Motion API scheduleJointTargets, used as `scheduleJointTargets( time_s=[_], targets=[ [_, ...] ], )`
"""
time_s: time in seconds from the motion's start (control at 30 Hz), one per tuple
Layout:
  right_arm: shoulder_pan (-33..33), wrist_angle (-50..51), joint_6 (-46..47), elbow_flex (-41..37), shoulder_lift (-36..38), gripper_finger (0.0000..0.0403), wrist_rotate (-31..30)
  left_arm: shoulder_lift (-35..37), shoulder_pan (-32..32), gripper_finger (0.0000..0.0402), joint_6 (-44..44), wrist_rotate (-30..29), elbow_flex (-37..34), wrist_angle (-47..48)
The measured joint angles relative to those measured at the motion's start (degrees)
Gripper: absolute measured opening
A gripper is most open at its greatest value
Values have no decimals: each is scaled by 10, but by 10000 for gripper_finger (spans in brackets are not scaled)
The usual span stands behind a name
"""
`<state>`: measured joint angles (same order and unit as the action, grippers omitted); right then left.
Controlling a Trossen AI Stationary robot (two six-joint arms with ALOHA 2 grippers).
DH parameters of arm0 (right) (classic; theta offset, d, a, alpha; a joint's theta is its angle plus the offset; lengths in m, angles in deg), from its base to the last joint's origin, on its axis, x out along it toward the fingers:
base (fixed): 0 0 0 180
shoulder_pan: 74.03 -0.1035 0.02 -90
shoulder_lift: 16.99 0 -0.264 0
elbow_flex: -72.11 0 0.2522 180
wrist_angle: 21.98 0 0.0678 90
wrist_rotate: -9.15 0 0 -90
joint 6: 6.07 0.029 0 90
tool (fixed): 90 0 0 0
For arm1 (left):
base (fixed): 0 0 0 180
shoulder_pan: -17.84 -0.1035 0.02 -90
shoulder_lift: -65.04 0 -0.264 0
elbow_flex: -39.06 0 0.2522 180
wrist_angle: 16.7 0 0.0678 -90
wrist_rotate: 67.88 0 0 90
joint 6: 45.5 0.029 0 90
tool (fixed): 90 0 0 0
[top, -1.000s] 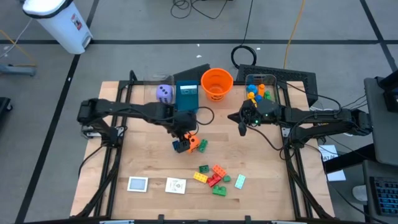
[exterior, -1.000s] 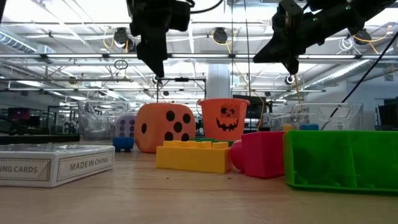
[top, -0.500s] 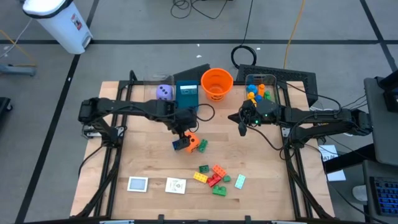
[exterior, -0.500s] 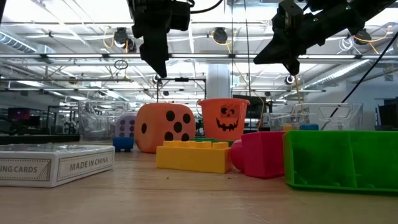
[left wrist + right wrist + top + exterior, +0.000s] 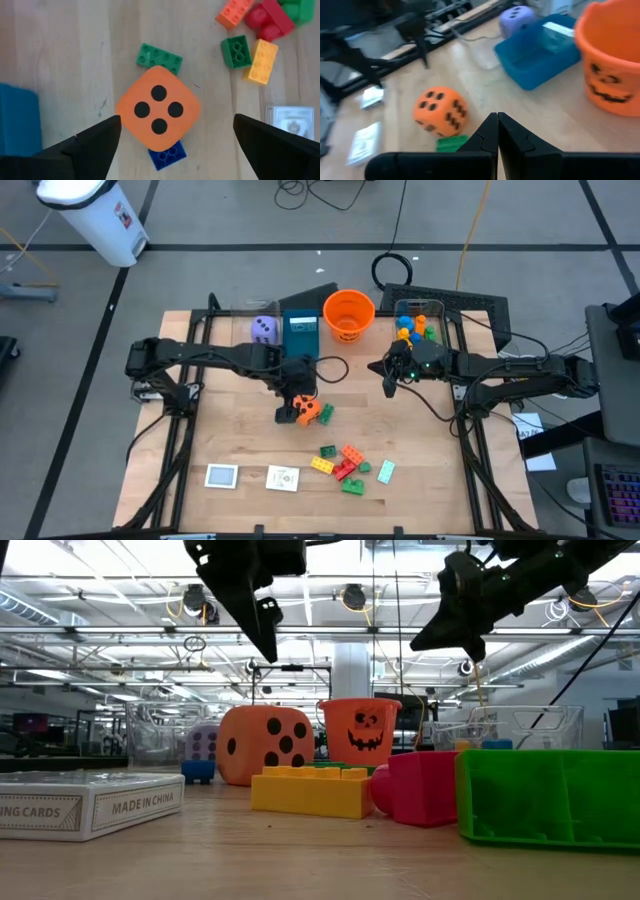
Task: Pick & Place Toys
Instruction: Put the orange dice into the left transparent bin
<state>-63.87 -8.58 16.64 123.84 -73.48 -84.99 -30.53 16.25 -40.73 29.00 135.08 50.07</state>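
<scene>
Desk (image 5: 230, 440): you are still leaving most toys out | orange die (image 5: 309, 409): sitting mid-desk under your left gripper (image 5: 296, 392), fingers spread, grasping nothing | right gripper (image 5: 389, 387): hovering clenched, empty | brick cluster (image 5: 343, 463) and cards (image 5: 221, 476): waiting near the front edge | some small toys are lying in the clear bin (image 5: 415, 326).

Around your wooden table (image 5: 240, 440) lies grey floor (image 5: 200, 220) with dark lines; a white bin (image 5: 95, 215) stands far left, ceiling trusses (image 5: 100, 635) overhead.
</scene>
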Motion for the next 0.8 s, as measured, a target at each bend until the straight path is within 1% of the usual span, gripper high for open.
scheduleJointTargets(
  time_s=[0.1,0.2,0.27,0.4,0.5,0.6,0.8],
  targets=[
    [0,12,0,0,1,0,-42,0,3,389,33,-16,0,0],
    [0,26,0,0,2,0,-66,0,6,398,78,-25,0,-1],
    [0,32,1,0,2,0,-66,0,9,396,115,-31,0,-4],
    [0,39,6,0,2,0,-63,0,18,399,169,-61,0,-12],
    [0,49,15,0,2,0,-63,-6,26,398,208,-74,0,-36],
    [-1,58,21,-1,2,0,-63,-21,32,399,245,-76,0,-49],
    [-9,57,35,-1,3,0,-61,-58,32,400,251,-79,0,-49]
  ],
)
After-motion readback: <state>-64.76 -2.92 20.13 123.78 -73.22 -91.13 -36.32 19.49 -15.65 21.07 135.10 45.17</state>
